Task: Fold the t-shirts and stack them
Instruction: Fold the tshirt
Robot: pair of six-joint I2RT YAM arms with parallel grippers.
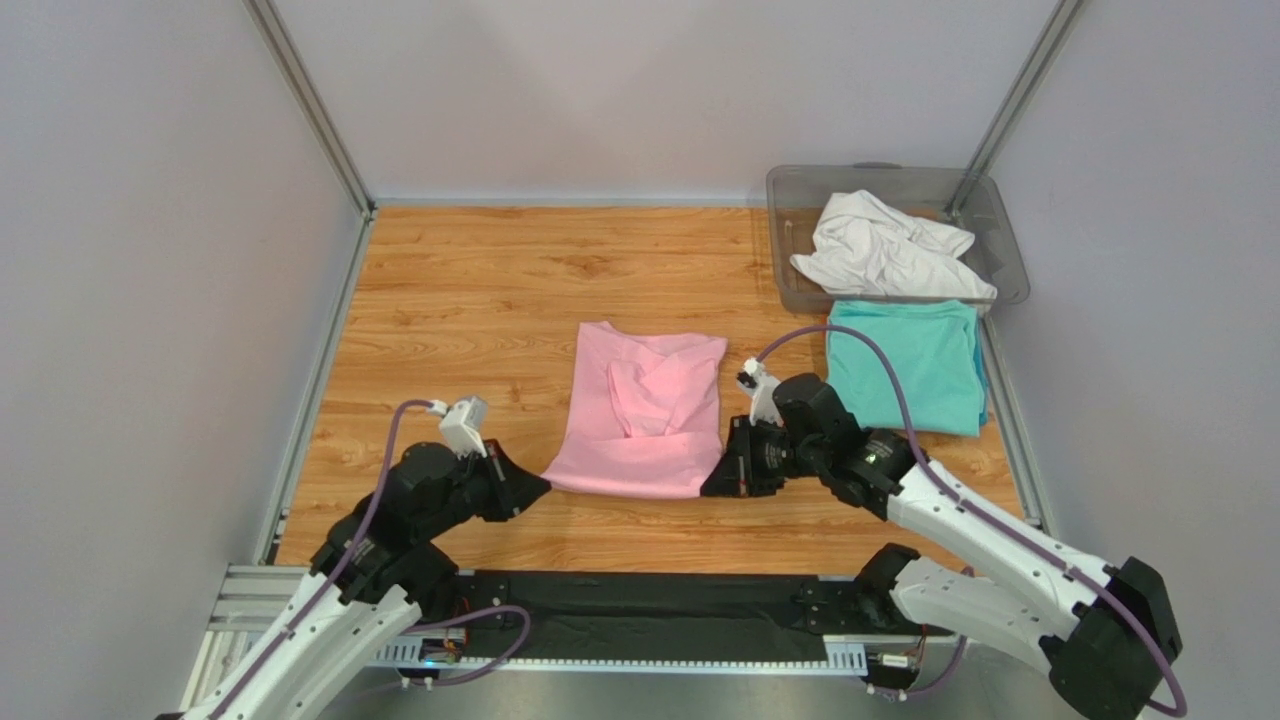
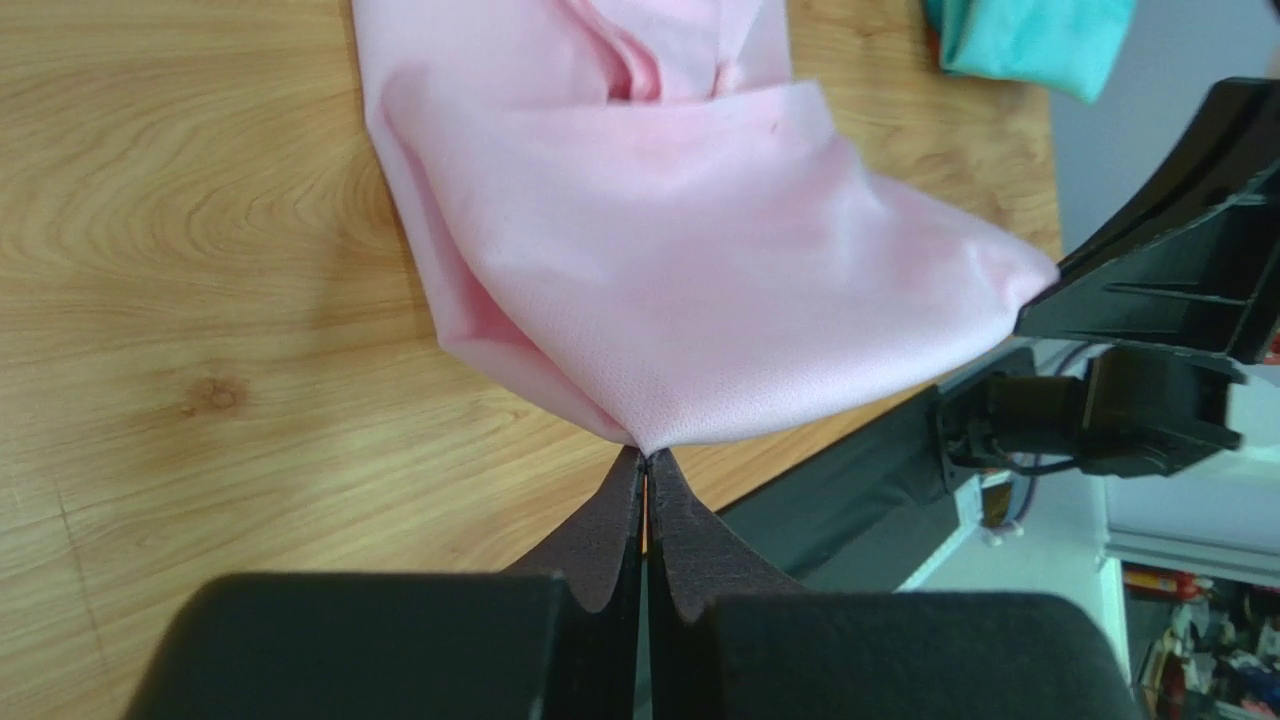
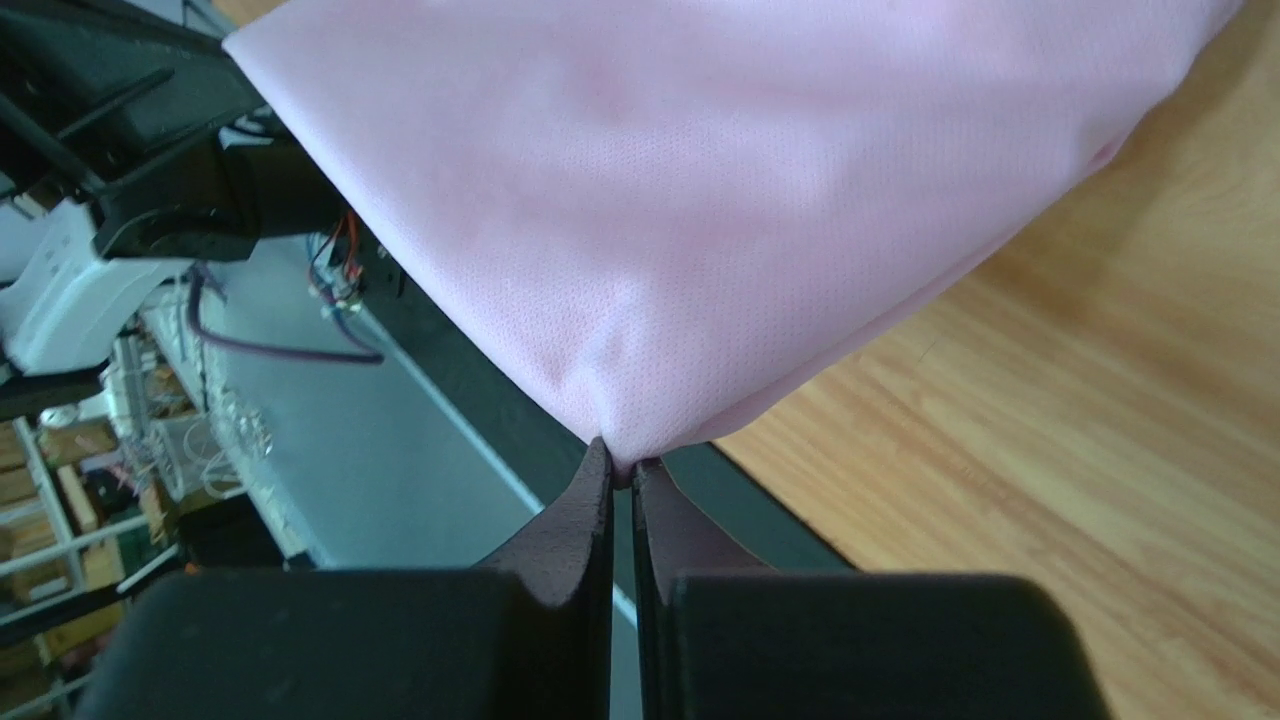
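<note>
Matt pink cloth t-shirt (image 1: 639, 413) on smooth wood-grain table (image 1: 451, 300).

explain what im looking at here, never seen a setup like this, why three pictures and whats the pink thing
These are two robot arms bolted at the near edge of a wooden table, each ending in a two-finger gripper. The wide picture comes from a fixed camera above and behind the arms. The other two come from small cameras on each wrist, looking along that arm's own fingers.

The pink thing is a pink t-shirt, partly folded. The left gripper is shut on its near left corner, and the right gripper is shut on its near right corner; each wrist picture shows cloth pinched between the fingertips.

To the right lies a folded teal t-shirt. Behind it, a white t-shirt sits crumpled in a clear grey bin.
</note>
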